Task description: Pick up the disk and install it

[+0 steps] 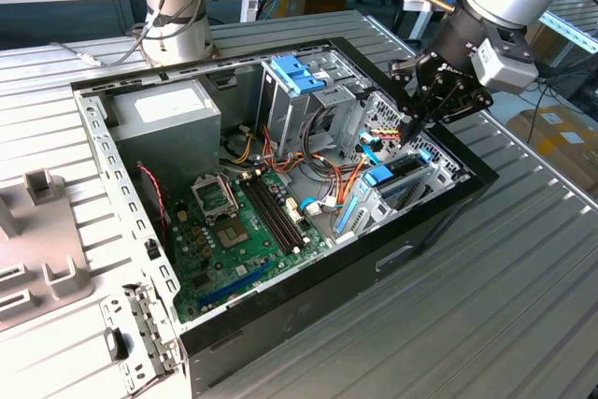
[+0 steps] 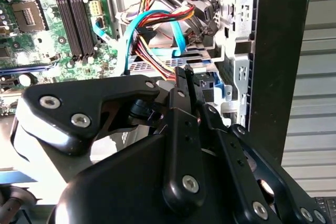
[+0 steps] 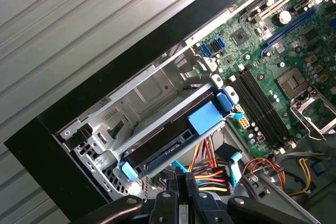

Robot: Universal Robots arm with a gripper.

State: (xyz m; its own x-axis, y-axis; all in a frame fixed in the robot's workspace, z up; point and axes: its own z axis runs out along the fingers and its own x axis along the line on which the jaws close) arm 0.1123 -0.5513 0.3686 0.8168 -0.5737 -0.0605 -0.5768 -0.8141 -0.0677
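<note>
The disk [image 1: 404, 167] lies in the metal drive bay [image 1: 439, 170] at the exterior view's right end of the open computer case, its blue side rails showing. In the first wrist view the disk [image 3: 163, 140] is a dark slab with a blue tab, seated inside the bay frame [image 3: 142, 85]. My gripper [image 1: 408, 128] hangs just above the bay, a short way over the disk. Its fingers are nearly shut on something thin, most likely a cable, in both wrist views, gripper [image 2: 185, 74] and gripper [image 3: 181, 179].
The case holds a green motherboard [image 1: 238, 231], a grey power supply [image 1: 168, 114], a tall cage with a light-blue top [image 1: 297, 77] and loose coloured cables [image 1: 327, 170] beside the bay. A second arm's base [image 1: 177, 7] stands behind. Grey fixtures [image 1: 37, 231] sit on the slatted table [image 1: 486, 306].
</note>
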